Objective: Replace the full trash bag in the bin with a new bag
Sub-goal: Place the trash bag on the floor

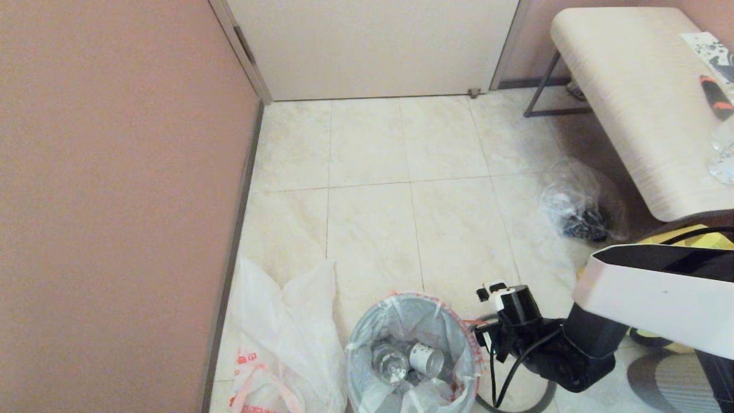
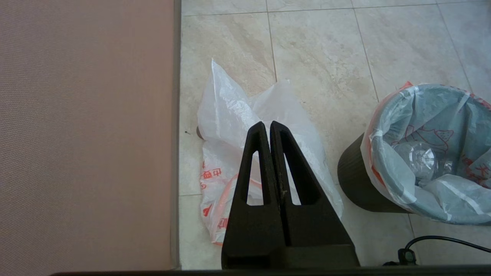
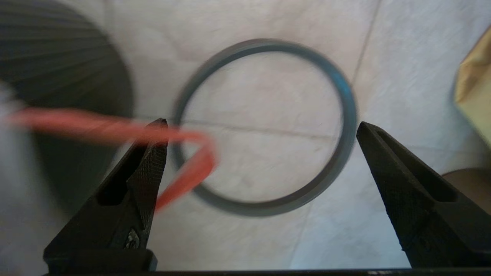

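**Tiled corner with lined bin, hoop off**

Cream floor tiles meet a pink wall and a white door. The bin (image 1: 367, 396) stands near the wall, lined with the full trash bag (image 1: 410, 344) holding clear bottles and a can. Its grey rim hoop (image 3: 264, 126) lies on the floor beside it. The right gripper (image 3: 261, 128) hangs above the hoop, fingers spread wide, holding nothing; an orange-red bag handle (image 3: 184, 153) crosses one finger. The left gripper (image 2: 270, 128) is closed and empty above the new bag (image 2: 230, 115), limp by the wall.

Right end effector (image 3: 261, 126) spread wide, arm bent low, left end effector (image 2: 267, 128) closed, parked.
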Tool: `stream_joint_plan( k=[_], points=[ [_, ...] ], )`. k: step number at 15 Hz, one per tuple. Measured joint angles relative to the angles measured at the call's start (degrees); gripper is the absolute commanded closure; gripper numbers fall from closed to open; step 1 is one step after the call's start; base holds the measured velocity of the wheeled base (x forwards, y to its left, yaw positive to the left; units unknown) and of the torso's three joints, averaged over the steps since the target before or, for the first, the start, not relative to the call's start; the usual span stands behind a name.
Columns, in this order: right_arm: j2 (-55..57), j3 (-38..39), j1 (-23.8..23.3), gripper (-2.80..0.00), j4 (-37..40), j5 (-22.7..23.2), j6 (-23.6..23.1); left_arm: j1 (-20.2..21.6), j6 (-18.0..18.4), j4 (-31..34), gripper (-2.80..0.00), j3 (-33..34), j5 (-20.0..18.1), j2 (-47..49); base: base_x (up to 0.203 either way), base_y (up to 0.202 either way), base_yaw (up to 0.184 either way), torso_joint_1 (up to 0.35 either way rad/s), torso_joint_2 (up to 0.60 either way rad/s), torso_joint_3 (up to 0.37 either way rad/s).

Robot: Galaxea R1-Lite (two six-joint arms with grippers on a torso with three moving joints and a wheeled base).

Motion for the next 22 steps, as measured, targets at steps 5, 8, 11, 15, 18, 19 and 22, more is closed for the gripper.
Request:
stream_joint_plan(
  k=[5,8,11,15,18,19,22],
  points=[
    [2.25,-3.73,-2.54,0.0,0.02,-1.88,-3.55,0.0,-0.02,0.0,0.0,0.0,0.01,0.0,0.0,0.0,0.0,0.0,0.0,0.0],
    [1.61,-3.87,-2.66,0.0,0.02,-3.78,-3.74,0.0,0.0,0.0,0.0,0.0,0.0,0.0,0.0,0.0,0.0,0.0,0.0,0.0],
    [-1.0,-2.64,-2.05,0.0,0.43,-3.3,-2.1,0.01,-0.02,-0.02,0.0,0.0,0.02,0.0,0.0,0.0,0.0,0.0,0.0,0.0],
    [-5.98,0.23,1.13,0.0,3.29,-2.01,3.2,0.02,0.0,0.0,0.0,0.0,0.0,0.0,0.0,0.0,0.0,0.0,0.0,0.0],
    [-7.47,2.08,2.46,0.0,3.51,-1.88,5.92,0.02,0.0,0.0,0.0,0.0,0.0,0.0,0.0,0.0,0.0,0.0,0.0,0.0],
    [-7.93,2.8,3.0,0.0,3.57,-1.77,6.76,0.0,0.0,0.0,0.0,0.0,0.02,0.0,0.0,0.0,0.0,0.0,0.0,0.0],
    [-9.95,4.36,4.91,0.0,3.55,-1.68,7.31,-0.02,-0.02,0.0,0.0,0.0,0.02,0.0,0.0,0.0,0.0,0.0,0.0,0.0]
  ],
)
